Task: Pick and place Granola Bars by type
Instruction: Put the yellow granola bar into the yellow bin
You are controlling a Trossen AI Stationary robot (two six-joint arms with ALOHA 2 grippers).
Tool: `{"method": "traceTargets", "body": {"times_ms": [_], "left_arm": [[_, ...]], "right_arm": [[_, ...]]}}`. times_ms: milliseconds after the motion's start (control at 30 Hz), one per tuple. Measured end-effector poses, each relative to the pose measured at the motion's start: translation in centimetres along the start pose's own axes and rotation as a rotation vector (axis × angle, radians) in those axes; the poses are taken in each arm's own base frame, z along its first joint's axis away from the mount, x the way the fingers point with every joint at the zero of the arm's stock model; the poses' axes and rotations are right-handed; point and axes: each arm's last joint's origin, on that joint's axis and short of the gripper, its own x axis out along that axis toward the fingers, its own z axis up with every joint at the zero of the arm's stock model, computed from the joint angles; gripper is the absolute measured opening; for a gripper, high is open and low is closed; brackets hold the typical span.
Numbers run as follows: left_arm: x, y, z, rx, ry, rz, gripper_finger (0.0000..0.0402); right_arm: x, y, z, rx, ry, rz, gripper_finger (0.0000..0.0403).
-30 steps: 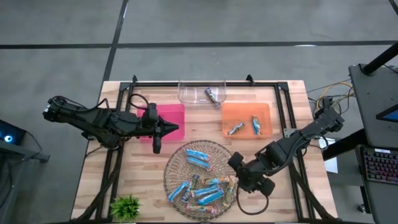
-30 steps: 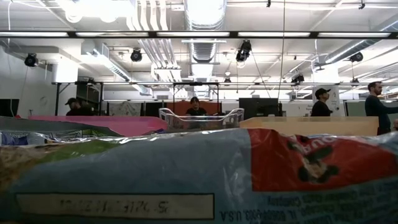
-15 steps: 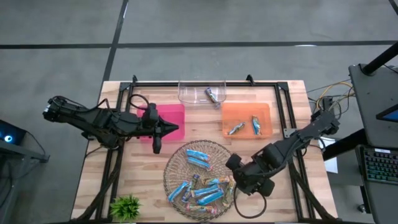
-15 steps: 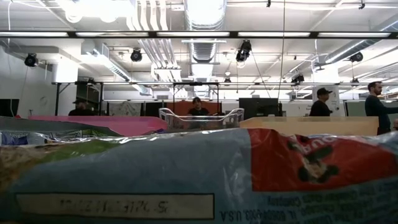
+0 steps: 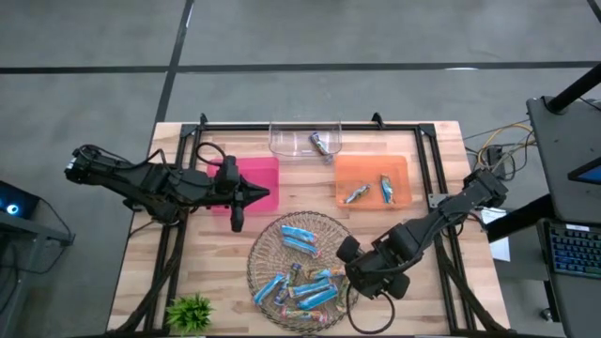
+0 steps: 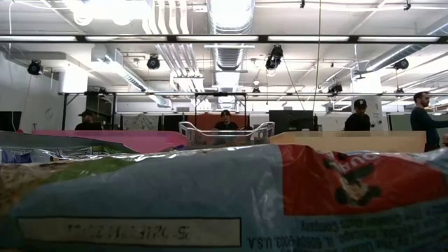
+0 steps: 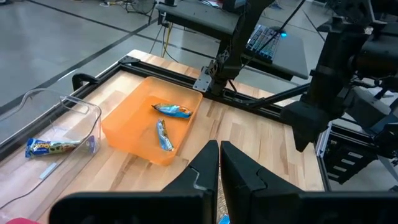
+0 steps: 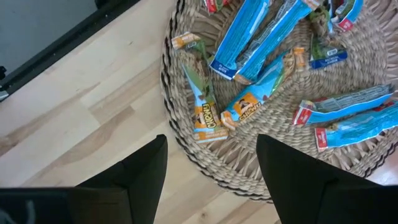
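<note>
1. The right gripper (image 5: 349,273) hung over the rim of the woven basket (image 5: 268,235), on the side nearest its own arm, with its fingers (image 8: 146,168) spread wide and nothing between them.
2. Just ahead of those fingers lay the Granola Bars (image 8: 249,109), heaped inside the basket: mostly bright blue wrappers, with a tan and green one (image 8: 202,106) closest to the fingers, near the basket's edge.
3. The bars stayed untouched; the fingertips stood apart from them, above the rim and the bare table (image 5: 432,305).
4. The left gripper (image 5: 271,195) was shut tight with nothing in it, hovering over the pink tray (image 5: 263,174).
5. Out ahead of the left gripper's closed fingers (image 7: 205,168) sat the orange tray (image 7: 124,127) with two bars (image 7: 165,134) in it, and beside that the clear tray (image 7: 81,109) holding one bar (image 7: 59,146).
6. A small green plant (image 5: 190,311) stood at the table corner, well apart from both grippers.
7. In the low view a wrapper (image 6: 224,203) filled the foreground, with both grippers out of view.
</note>
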Motion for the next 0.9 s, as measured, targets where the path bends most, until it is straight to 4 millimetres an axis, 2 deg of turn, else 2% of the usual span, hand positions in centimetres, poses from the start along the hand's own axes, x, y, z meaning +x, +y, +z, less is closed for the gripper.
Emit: {"method": "traceTargets", "body": {"times_ms": [433, 900], "left_arm": [[0.0, 0.0, 0.0, -0.001, 0.000, -0.001, 0.0000], [0.0, 0.0, 0.0, -0.002, 0.000, -0.001, 0.0000]], "right_arm": [[0.4, -0.3, 0.8, -0.002, -0.063, -0.023, 0.0238], [5.0, -1.0, 1.7, 0.007, 0.039, 0.018, 0.0238]]}}
